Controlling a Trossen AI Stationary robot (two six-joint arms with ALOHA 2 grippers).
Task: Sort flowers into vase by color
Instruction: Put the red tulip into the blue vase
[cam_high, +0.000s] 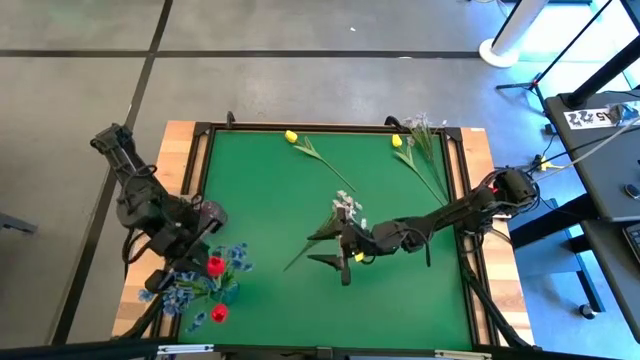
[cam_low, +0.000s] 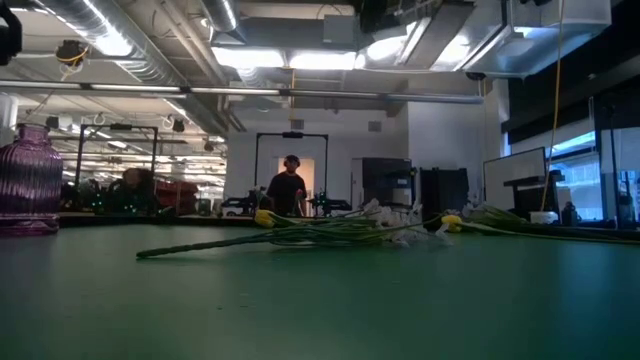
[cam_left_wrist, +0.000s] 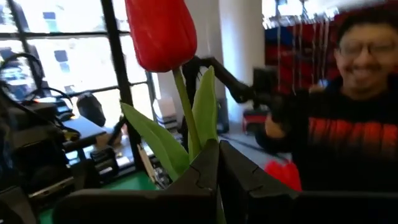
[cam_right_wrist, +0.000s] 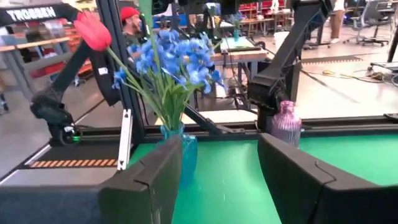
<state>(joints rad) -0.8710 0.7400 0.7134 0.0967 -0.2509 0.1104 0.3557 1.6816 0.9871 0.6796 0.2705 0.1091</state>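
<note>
We find the task partly done. The blue vase (cam_right_wrist: 180, 152), near the desk (cam_high: 270, 190) corner by the left arm, already holds blue blossoms (cam_high: 190, 290) together with a red tulip (cam_right_wrist: 92, 30), so as far as we can judge its colours are mixed. A purple vase (cam_right_wrist: 285, 124) stands near the blue vase; it looks empty. The left end effector (cam_left_wrist: 217, 163) is pinched on the stem of a second red tulip (cam_left_wrist: 160, 31), held upright over the blue vase, its stem going in. The right end effector (cam_high: 335, 249), fingers spread and holding nothing, hovers mid-desk, well apart from the blue vase, just beside a white blossom stem (cam_high: 335, 220). Still lying on the desk, far from the blue vase, are two yellow tulips (cam_high: 291, 136) (cam_high: 397, 141) and a pale blossom stem (cam_high: 422, 135). We judge about half the sorting remains.
</note>
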